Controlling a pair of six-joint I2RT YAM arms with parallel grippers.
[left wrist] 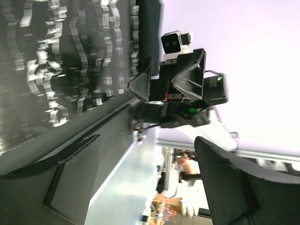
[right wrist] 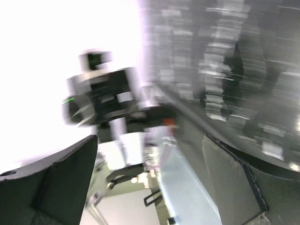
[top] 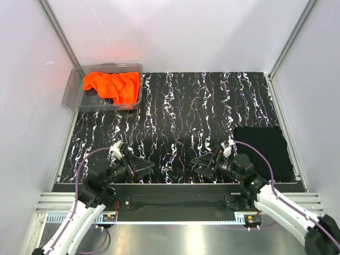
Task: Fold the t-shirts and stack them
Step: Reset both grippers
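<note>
- Clear bin (top: 74, 91) sits at the far-left corner of the marbled black mat (top: 186, 106).
- Orange t-shirt (top: 114, 85) is crumpled inside the bin, unfolded, filling most of it.
- Left gripper (top: 144, 166) is low at the near edge of the mat, left of centre, tips pointing right.
  - It is spread wide with nothing between. The left wrist view shows its fingers (left wrist: 243, 187) far apart.
  - The orange t-shirt is well apart from it, far and to the left.
- Right gripper (top: 199, 163) is at the near edge, right of centre, tips pointing left.
  - It faces the left gripper across a bare strip of mat, close but not touching.
  - It is also spread wide and empty. The right wrist view is blurred, but its fingers (right wrist: 51, 183) stand clearly apart.
- Black t-shirt (top: 263, 151) lies folded into a flat rectangle on the near-right part of the mat, by the right edge.
  - It lies just right of the right gripper's wrist, behind the tips, which point away from it.
  - The two t-shirts are well apart, at opposite corners, and not stacked.
</note>
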